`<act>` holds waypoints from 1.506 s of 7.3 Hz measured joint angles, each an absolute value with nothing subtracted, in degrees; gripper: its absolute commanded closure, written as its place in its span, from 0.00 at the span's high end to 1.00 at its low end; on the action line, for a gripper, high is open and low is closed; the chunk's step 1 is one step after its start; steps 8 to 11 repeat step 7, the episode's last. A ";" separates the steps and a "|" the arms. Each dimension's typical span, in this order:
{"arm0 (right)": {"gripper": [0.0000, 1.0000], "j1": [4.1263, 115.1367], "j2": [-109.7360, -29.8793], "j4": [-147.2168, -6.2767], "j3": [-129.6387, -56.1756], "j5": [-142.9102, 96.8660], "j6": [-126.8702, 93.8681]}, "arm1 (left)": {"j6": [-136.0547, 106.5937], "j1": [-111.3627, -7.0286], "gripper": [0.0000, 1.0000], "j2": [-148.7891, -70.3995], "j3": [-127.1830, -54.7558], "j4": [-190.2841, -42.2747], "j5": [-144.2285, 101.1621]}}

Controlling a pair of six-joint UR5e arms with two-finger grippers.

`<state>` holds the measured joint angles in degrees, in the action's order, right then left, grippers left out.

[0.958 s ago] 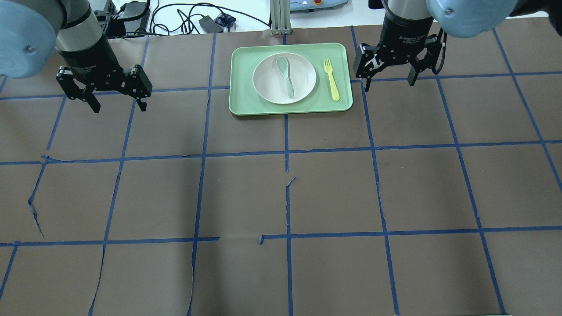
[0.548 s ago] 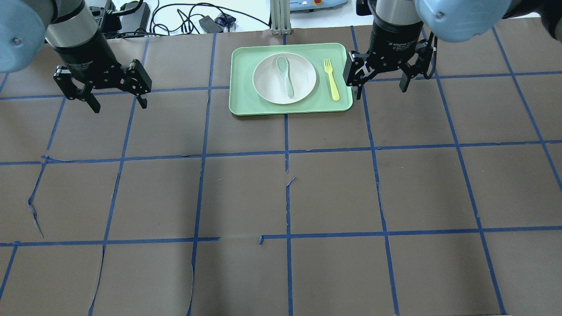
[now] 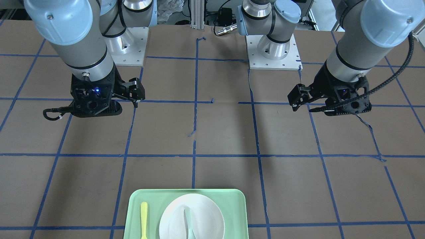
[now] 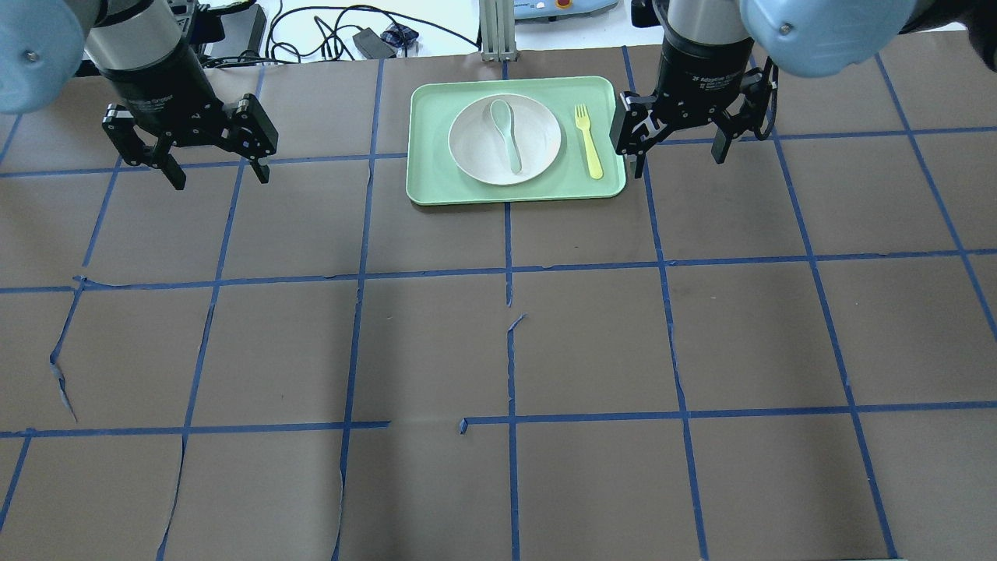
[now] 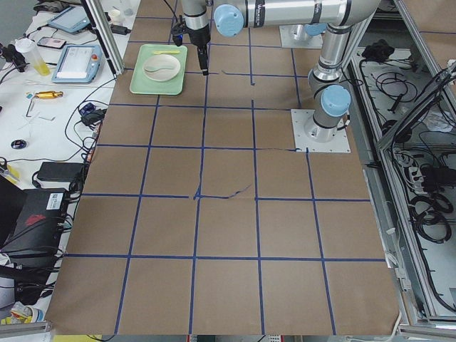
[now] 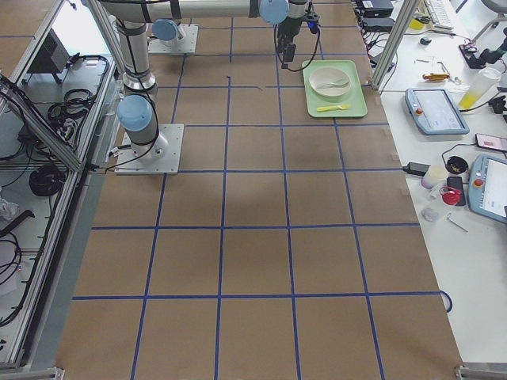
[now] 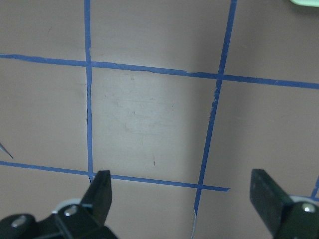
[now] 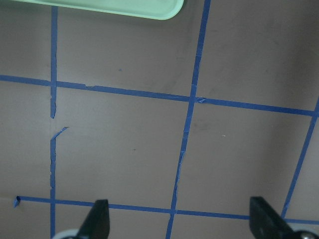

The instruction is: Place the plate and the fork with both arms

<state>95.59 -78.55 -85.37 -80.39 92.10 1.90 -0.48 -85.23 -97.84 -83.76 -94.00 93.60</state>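
The white plate (image 4: 475, 148) lies on a mint-green tray (image 4: 427, 156) at the far middle of the table, with a pale grey-green spoon (image 4: 508, 134) lying on it. The yellow fork (image 4: 589, 142) lies on the tray right of the plate, tines pointing away. My right gripper (image 4: 679, 164) is open and empty, hovering just right of the tray's right edge. My left gripper (image 4: 220, 178) is open and empty, well left of the tray. The left wrist view (image 7: 184, 194) and the right wrist view (image 8: 182, 219) show open jaws over bare table.
The table is covered in brown paper with a blue tape grid. The tray's corner (image 8: 124, 7) shows at the top of the right wrist view. Cables and devices lie beyond the far edge (image 4: 350, 35). Both arm bases (image 3: 272, 49) stand at the robot's side.
My right gripper has moved left, close to the tray's right edge. My left gripper has shifted slightly right and toward the far edge. Both stay open; plate, spoon and fork have not moved.
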 measured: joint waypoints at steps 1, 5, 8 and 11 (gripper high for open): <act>1.00 95.45 -78.88 -85.22 -80.39 92.18 2.08 | -0.17 -85.47 1.00 -97.71 -83.61 -94.29 93.19; 1.00 95.61 -80.58 -83.97 -80.22 92.02 1.99 | 0.26 -85.43 1.00 -97.65 -83.81 -94.29 93.06; 1.00 95.72 -80.63 -83.99 -80.02 91.94 1.88 | 0.10 -85.34 1.00 -97.27 -83.95 -94.29 93.35; 1.00 95.72 -80.63 -83.99 -80.02 91.94 1.88 | 0.10 -85.34 1.00 -97.27 -83.95 -94.29 93.35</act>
